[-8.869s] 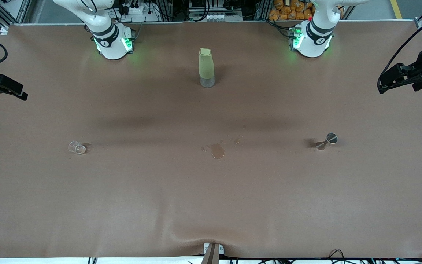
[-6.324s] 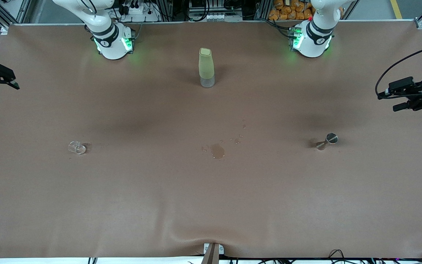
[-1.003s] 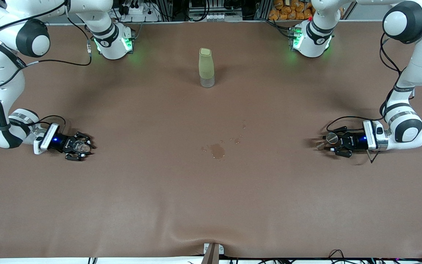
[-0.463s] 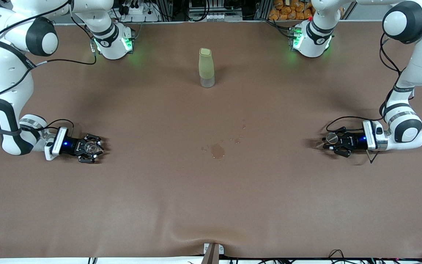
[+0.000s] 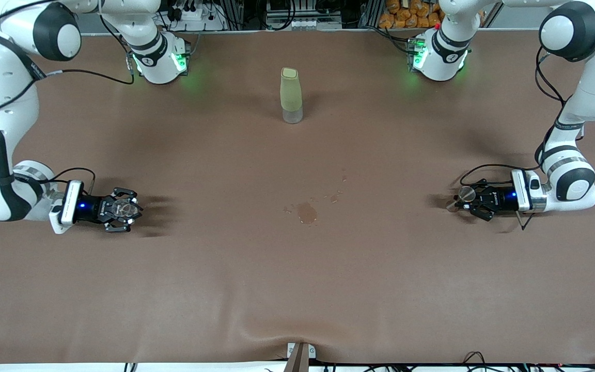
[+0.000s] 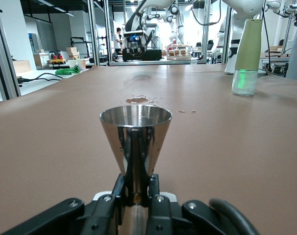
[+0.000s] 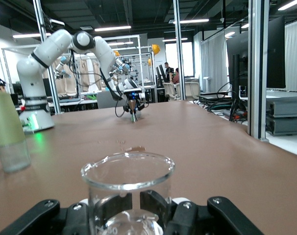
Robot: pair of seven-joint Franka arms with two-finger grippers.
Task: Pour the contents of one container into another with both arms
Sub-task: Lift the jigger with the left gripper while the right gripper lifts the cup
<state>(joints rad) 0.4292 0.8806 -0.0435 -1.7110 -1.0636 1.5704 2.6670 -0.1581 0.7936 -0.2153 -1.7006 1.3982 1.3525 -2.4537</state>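
A steel jigger (image 5: 465,194) stands upright at the left arm's end of the table. My left gripper (image 5: 469,201) lies low and level, shut on its narrow waist. The left wrist view shows the jigger's cone (image 6: 135,134) rising above that gripper (image 6: 136,190). At the right arm's end, my right gripper (image 5: 123,209) is shut on a small clear glass beaker (image 5: 121,207). In the right wrist view its dark fingers (image 7: 116,210) show through the beaker's wall (image 7: 128,171). The beaker is held up off the table.
A tall bottle in a pale green sleeve (image 5: 291,93) stands mid-table near the robots' bases. A small wet spill (image 5: 307,212) with a few drops lies between the two grippers. The brown cloth (image 5: 297,289) bulges at the edge nearest the front camera.
The left gripper has closed on the jigger's waist. The right gripper has come down and closed on the beaker.
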